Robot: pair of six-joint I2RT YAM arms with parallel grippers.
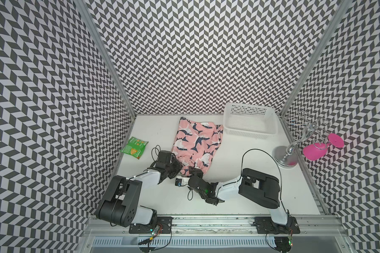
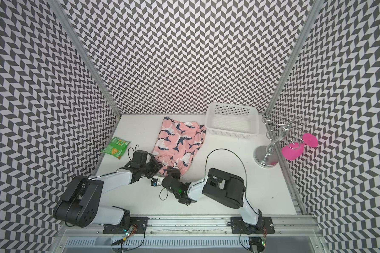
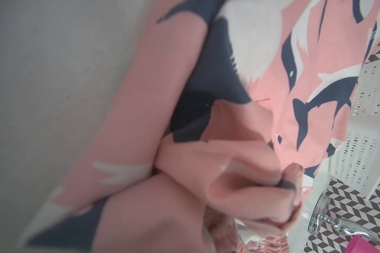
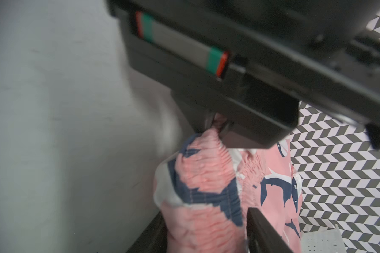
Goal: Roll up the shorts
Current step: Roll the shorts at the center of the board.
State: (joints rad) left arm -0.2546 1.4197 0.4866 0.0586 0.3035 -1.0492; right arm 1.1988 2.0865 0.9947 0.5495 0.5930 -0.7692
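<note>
The pink shorts (image 1: 195, 140) with navy-and-white sharks lie mid-table in both top views, legs toward the back wall and the gathered waistband nearest the arms. My left gripper (image 1: 180, 163) is shut on a pinch of the waistband; in the right wrist view its tips (image 4: 217, 123) clamp the fabric. Fabric (image 3: 316, 87) hides its jaws in the left wrist view. My right gripper (image 1: 192, 169) is right beside it. Its jaws stand apart on either side of the bunched waistband (image 4: 206, 175), and the fabric brushes both fingers (image 4: 261, 230).
A white plastic basket (image 1: 249, 122) stands at the back right. A chrome stand (image 1: 286, 156) carrying a pink glass (image 1: 314, 151) is at the right edge. A green snack packet (image 1: 134, 147) lies by the left wall. Patterned walls close three sides.
</note>
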